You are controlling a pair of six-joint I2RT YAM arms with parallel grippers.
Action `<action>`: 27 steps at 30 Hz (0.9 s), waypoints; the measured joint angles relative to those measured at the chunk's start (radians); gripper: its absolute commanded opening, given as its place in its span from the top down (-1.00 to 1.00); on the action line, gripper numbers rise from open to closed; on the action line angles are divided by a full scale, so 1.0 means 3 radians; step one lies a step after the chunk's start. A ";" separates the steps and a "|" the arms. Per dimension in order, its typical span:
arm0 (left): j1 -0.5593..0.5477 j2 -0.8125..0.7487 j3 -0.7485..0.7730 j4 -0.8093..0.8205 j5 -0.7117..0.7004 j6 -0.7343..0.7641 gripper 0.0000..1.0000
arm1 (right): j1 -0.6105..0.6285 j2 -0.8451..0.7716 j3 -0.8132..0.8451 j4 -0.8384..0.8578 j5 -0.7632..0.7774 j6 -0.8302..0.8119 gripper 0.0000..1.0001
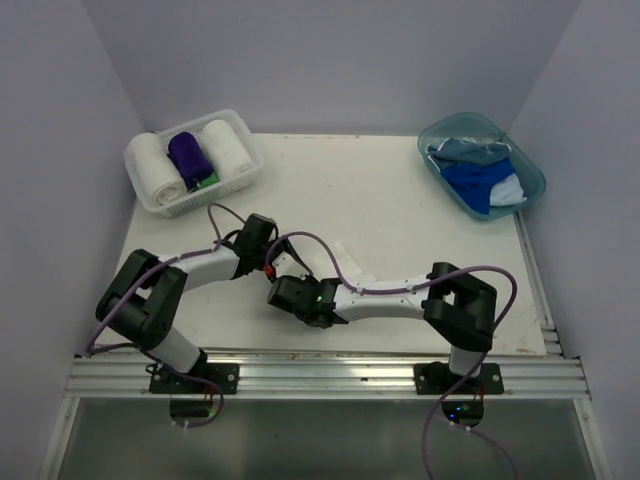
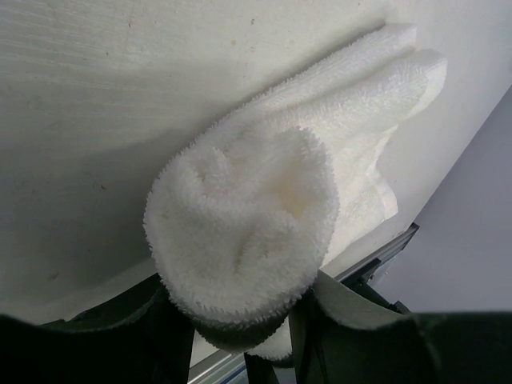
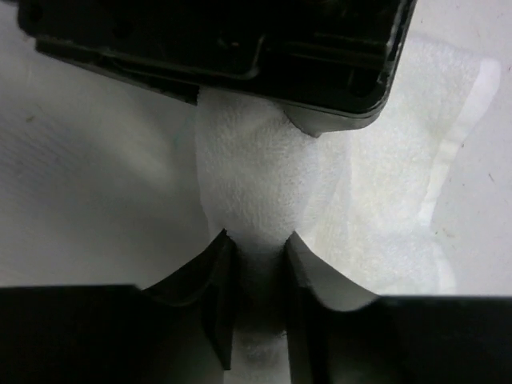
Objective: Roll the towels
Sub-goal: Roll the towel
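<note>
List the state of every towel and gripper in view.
White terry towel: on table, partly rolled, tail flat.
Left gripper: opening at one roll end.
Right gripper: shut on the opposite end.
Two white towels: rolled, in white lattice plastic basket.
Deep purple towel: rolled, in basket.
Green towel: in basket, mostly hidden.
Royal blue towel: unrolled, in translucent teal plastic tub.
Pale blue towel: unrolled, in tub.

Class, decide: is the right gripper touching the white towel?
Touching. In the right wrist view, the white towel sits pinched between both fingers of the right gripper.

Towel [image 1: 338, 262] centre; basket [image 1: 228, 190], tub [image 1: 470, 118] rear corners; between open.
</note>
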 measured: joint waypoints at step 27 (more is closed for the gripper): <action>0.0556 -0.1451 -0.0392 -0.0760 -0.0284 -0.0001 -0.68 | -0.1380 -0.0393 -0.1041 0.2135 -0.3202 0.0637 1.00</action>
